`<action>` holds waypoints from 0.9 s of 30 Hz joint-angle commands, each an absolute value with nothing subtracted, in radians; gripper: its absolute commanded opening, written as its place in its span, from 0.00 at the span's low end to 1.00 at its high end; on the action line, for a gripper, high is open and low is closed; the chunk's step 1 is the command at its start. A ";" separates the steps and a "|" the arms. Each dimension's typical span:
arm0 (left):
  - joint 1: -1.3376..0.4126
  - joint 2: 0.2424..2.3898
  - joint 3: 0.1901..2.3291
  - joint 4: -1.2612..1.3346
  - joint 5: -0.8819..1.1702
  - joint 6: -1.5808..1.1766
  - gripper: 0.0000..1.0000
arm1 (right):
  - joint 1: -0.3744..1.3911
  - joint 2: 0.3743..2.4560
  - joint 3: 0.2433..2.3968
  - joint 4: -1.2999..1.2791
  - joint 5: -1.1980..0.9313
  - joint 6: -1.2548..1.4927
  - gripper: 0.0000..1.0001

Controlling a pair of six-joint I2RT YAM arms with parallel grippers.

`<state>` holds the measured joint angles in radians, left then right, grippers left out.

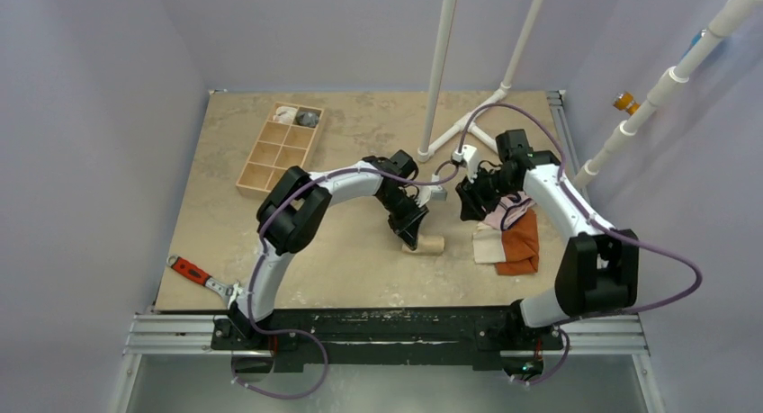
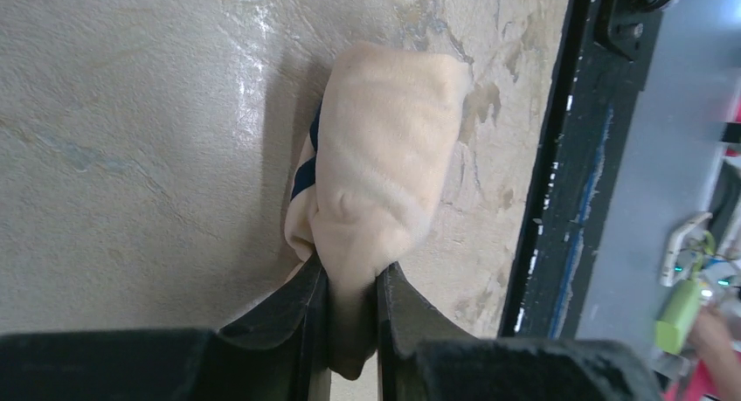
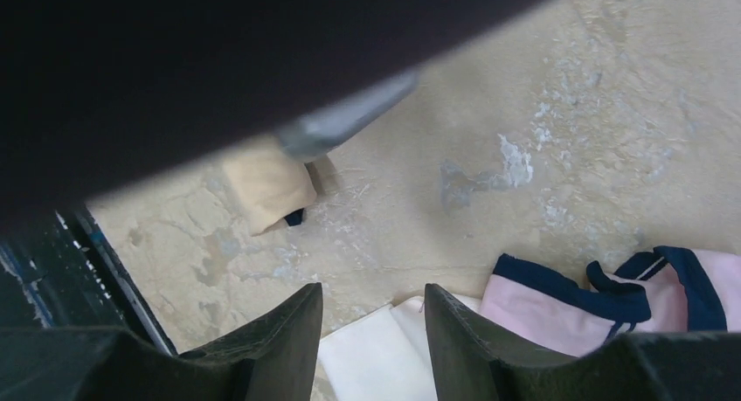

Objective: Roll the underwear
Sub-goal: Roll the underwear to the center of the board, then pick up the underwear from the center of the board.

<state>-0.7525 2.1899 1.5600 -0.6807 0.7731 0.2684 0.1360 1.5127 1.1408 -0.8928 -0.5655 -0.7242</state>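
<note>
Pale lilac walls on three sides; mottled beige stone-look tabletop, matt, with a few glossy scuffs.

The underwear is soft tan-beige fabric briefs with thin navy edging, wound into a short, fat cylinder. It lies on the table near the centre, between the two arms and towards the near rail. The surface is fleecy and creased, and one navy strip peeks out along the side.

The left gripper is clenched on one end of the roll, with fabric bunched between its dark fingers. The roll's long axis runs straight out from the jaws, in line with them. From above, that axis lies roughly across the table, with the left arm at its left end.

The right gripper hangs over the side pile with its jaws parted and nothing between them. It is near the roll but apart from it — the left arm is plainly the nearer.

The side pile holds pink briefs with dark edging, a cream folded cloth and an orange folded cloth. A wooden compartment tray stands at the far left, and a red-handled tool lies at the near left.

Judgement: the rolling looks essentially done, and what remains is for the right gripper to come and close on the roll before the left lets go. The fabric is limp and springy, so a quick release may let the outer wrap slacken — withdrawing along the axis seems safest.
</note>
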 commanded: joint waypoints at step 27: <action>-0.686 2.554 1.839 -1.086 0.865 0.285 0.00 | 0.709 1.354 0.813 -0.460 -0.158 -0.660 0.54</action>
